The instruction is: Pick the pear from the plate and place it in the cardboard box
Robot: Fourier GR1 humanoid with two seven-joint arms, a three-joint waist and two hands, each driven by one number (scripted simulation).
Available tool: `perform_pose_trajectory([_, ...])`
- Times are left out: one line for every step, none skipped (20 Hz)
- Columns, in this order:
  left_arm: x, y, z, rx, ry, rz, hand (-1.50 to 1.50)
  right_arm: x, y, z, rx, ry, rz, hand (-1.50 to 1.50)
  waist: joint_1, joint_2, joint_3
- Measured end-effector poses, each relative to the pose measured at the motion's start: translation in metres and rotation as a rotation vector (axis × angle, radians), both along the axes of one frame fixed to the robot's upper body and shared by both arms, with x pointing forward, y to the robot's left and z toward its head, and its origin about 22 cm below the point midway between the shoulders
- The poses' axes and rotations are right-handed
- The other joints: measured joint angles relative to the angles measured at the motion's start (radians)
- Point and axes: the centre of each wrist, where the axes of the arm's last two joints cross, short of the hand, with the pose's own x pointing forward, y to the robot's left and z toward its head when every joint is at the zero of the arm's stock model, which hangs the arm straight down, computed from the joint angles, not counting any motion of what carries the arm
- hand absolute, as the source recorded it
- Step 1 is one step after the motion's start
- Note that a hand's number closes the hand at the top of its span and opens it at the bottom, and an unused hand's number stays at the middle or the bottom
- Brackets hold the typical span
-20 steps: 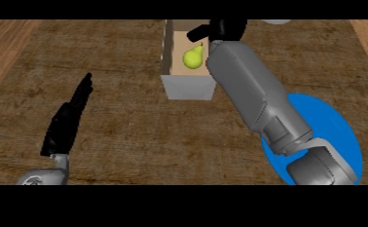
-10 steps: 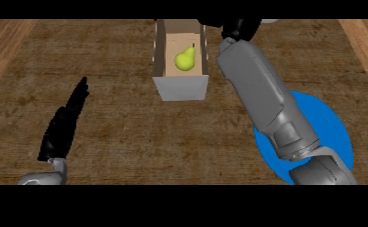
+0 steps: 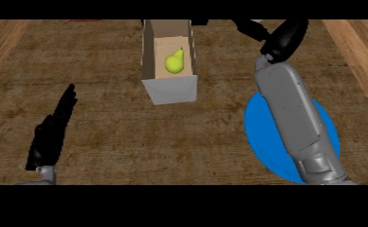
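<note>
Head view: the pear point(image 3: 174, 61) lies inside the box point(image 3: 170, 88), on its brown floor, near the middle. Its stem points to the far end. The box stands on the counter point(image 3: 108, 114) with its long side going away from the robot, and its top is open.

The right hand point(image 3: 282, 37) is above the counter, to the right of the box and apart from it. Its fingers point(image 3: 248, 27) are spread and hold nothing. The right forearm crosses over the blue plate point(image 3: 260, 133) and covers a big part of it. The plate has nothing on the part that shows.

The left hand point(image 3: 52, 131) rests at the lower left, with straight fingers pointing up, well apart from the box.
</note>
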Motion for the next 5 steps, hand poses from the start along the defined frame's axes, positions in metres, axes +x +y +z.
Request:
perform_pose_trajectory([0.0,0.002,0.001,0.002,0.003,0.007,0.0,-0.007,-0.01,-0.002,0.011,-0.006,-0.008,-1.5,-0.006,-0.002,0.0])
perform_pose_trajectory([-0.002,0.002,0.001,0.004,0.004,0.013,0.0,-0.015,-0.018,-0.005,0.016,-0.012,-0.012,-1.5,-0.01,-0.003,0.0])
perform_pose_trajectory([-0.002,0.004,0.003,0.003,0.005,0.014,0.0,-0.025,-0.027,-0.009,0.018,-0.017,-0.016,-1.5,-0.013,-0.004,0.0])
perform_pose_trajectory([-0.004,0.002,0.003,0.001,0.005,0.013,0.0,-0.033,-0.038,-0.008,0.018,-0.023,-0.018,-1.5,-0.012,-0.003,0.0])
perform_pose_trajectory([-0.005,0.003,0.003,0.002,0.005,0.016,0.0,-0.044,-0.049,-0.01,0.014,-0.021,-0.014,-1.5,-0.011,-0.003,0.0])
